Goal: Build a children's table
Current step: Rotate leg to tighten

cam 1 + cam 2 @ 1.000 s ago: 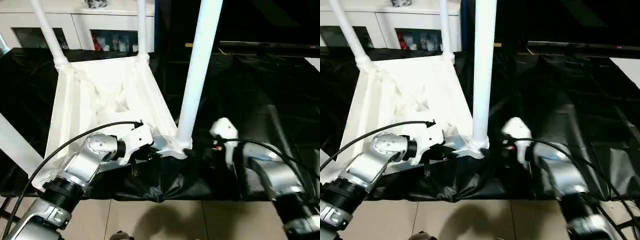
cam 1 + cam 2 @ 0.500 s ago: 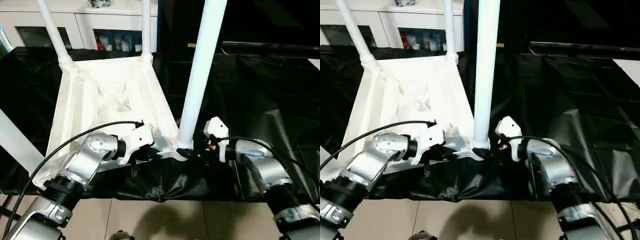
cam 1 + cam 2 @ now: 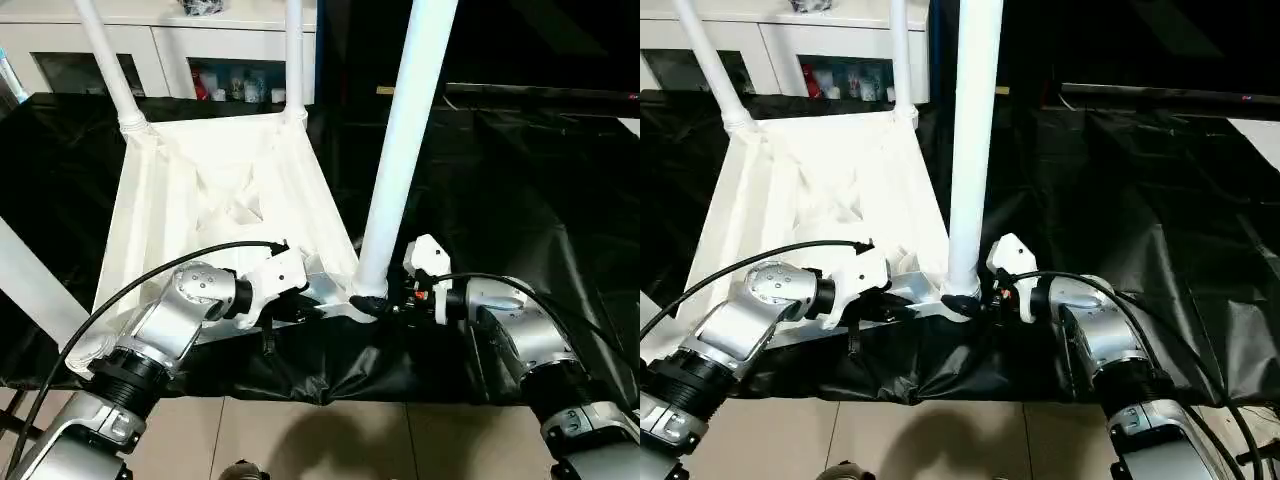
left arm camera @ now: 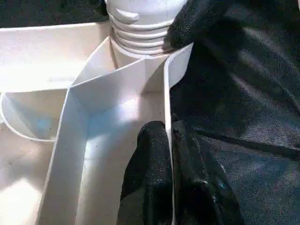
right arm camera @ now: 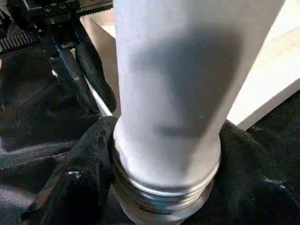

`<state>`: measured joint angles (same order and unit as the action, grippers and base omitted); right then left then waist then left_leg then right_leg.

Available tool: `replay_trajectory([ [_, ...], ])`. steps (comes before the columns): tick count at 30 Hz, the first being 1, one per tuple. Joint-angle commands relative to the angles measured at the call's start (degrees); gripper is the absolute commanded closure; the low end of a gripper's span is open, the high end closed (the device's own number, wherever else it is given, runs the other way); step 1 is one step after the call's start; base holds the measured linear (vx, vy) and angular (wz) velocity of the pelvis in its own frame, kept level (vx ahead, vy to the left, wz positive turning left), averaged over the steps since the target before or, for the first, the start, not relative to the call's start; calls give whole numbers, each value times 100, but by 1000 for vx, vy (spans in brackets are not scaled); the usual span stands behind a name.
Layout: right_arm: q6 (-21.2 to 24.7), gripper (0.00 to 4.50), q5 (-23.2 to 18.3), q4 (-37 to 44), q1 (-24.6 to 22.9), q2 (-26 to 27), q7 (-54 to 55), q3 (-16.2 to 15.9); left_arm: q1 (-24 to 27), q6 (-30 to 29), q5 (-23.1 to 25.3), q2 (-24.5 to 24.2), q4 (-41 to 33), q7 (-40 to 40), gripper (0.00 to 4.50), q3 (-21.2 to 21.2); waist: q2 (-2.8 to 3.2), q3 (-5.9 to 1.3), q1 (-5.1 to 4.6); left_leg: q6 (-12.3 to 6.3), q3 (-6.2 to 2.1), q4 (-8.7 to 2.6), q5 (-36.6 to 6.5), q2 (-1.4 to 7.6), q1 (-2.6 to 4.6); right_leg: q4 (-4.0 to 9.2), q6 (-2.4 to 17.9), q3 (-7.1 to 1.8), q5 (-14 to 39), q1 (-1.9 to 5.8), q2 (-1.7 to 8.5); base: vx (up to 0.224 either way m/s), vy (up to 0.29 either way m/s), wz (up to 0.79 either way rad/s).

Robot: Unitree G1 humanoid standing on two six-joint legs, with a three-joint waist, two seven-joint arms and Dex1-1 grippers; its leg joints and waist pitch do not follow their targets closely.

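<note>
- At the near right corner of the upturned table top [image 3: 215,200], my right claw [image 5: 164,154] has moved in from the right and drawn its fingers [image 5: 82,178] around the base of the leg [image 3: 400,150], one on each side, touching it just above the thread.
- To my mind that means this leg is about to be turned tight; its ribs [image 4: 140,33] show above the socket, so it looks not fully seated.
- My left claw [image 4: 161,154] is pressed together on the top's near rim [image 4: 167,108], steadying it as before.
- Two far legs [image 3: 105,60] stand in their sockets on the black sheet [image 3: 520,200].
- All leg tops are cut off, and the near left corner shows just left of my left forearm.
</note>
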<state>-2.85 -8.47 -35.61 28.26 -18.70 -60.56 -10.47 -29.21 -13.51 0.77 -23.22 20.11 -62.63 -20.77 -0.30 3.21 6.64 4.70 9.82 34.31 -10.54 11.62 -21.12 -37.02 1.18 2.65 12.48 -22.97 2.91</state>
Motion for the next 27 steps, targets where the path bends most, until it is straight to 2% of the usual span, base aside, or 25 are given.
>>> replay_trajectory([
  [1, 52, 175, -34, 101, -3, 111, 298, 128, -63, -32, -150, 228, -19, -76, 450, -124, -15, -407, -1, -319, -27, -336, -647, 139, 34, 420, 1389, -252, -7, 345, 457, 0, 0, 0],
  [2, 81, 175, 64, 34, 8, 282, 741, 170, -139, -196, -83, 363, 105, 279, 450, -20, -42, -389, -16, -285, -22, -352, -728, 141, 43, 449, 1353, -254, 200, 330, 459, 0, 0, 0],
  [3, 115, 175, 120, 8, 14, 369, 1008, 199, -173, -235, -28, 428, 178, 458, 450, 12, -31, -383, -14, -246, -28, -359, -770, 140, 52, 457, 1332, -252, 335, 329, 465, 0, 0, 0],
  [5, 273, 176, 189, -15, 20, 601, 1615, 291, -273, -322, 138, 612, 384, 954, 450, 71, -88, -365, -43, -162, -23, -378, -816, 126, 46, 489, 1220, -258, 658, 330, 458, 0, 0, 0],
  [7, 473, 176, 268, -1, 25, 940, 2362, 387, -417, -554, 285, 936, 587, 1577, 450, 157, -81, -369, -37, -94, -33, -385, -872, 126, 62, 521, 1096, -257, 990, 320, 483, 0, 0, 0],
  [8, 494, 176, 275, 0, 27, 972, 2424, 393, -432, -580, 294, 971, 603, 1640, 450, 171, -77, -360, -55, -66, -31, -392, -890, 126, 49, 532, 1038, -268, 1070, 313, 480, 0, 0, 0],
  [10, 561, 176, 403, -33, 78, 1202, 2947, 414, -528, -711, 303, 1205, 710, 1921, 450, 232, -55, -374, -54, -79, -33, -385, -821, 122, 43, 531, 1001, -273, 983, 303, 482, 0, 0, 0],
  [14, 619, 176, 438, 78, 152, 1595, 3289, 369, -677, -685, 417, 1516, 937, 2268, 450, 208, -39, -390, -68, -103, -34, -379, -734, 105, 30, 511, 1025, -270, 643, 317, 466, 0, 0, 0],
  [18, 600, 176, 210, 405, 81, 1674, 3082, 457, -658, -542, 421, 1505, 880, 2085, 450, 149, -38, -389, -49, -171, -38, -381, -749, 115, 26, 510, 1042, -269, 538, 319, 478, 0, 0, 0],
  [19, 624, 120, 159, 473, 64, 1663, 3055, 483, -648, -517, 417, 1486, 854, 2032, 450, 134, -43, -385, -47, -192, -38, -385, -754, 118, 25, 510, 1038, -268, 541, 320, 478, 0, 0, 0],
  [20, 672, 120, 61, 561, 39, 1596, 2961, 542, -614, -483, 393, 1416, 779, 1895, 450, 111, -86, -383, -48, -205, -31, -386, -744, 119, 22, 514, 1031, -269, 544, 325, 481, 0, 0, 0],
  [21, 759, 106, -53, 687, 4, 1431, 2768, 610, -557, -378, 298, 1294, 646, 1606, 450, 93, -101, -386, -36, -230, -33, -388, -743, 120, 24, 511, 1021, -268, 550, 334, 488, 0, 0, 0],
  [24, 847, 77, -110, 797, -17, 1227, 2529, 646, -501, -232, 211, 1160, 524, 1299, 450, 77, -62, -389, -41, -284, -31, -379, -657, 128, 15, 487, 1037, -269, 400, 321, 484, 0, 0, 0],
  [25, 914, 62, -138, 891, -39, 1071, 2269, 607, -449, -157, 140, 1056, 432, 1040, 450, 51, -19, -388, -39, -286, -38, -375, -664, 125, 16, 490, 1041, -271, 391, 319, 483, 0, 0, 0],
  [26, 964, 62, -153, 959, -56, 968, 2084, 583, -412, -100, 93, 984, 369, 857, 450, 32, -45, -385, -45, -296, -34, -376, -693, 123, 11, 501, 1039, -269, 402, 331, 478, 0, 0, 0],
  [27, 964, 54, -72, 1059, -116, 733, 1768, 450, -347, 59, 29, 880, 293, 608, 450, 0, 26, -383, -36, -299, -37, -371, -752, 134, 26, 512, 1032, -270, 389, 309, 466, 0, 0, 0],
])
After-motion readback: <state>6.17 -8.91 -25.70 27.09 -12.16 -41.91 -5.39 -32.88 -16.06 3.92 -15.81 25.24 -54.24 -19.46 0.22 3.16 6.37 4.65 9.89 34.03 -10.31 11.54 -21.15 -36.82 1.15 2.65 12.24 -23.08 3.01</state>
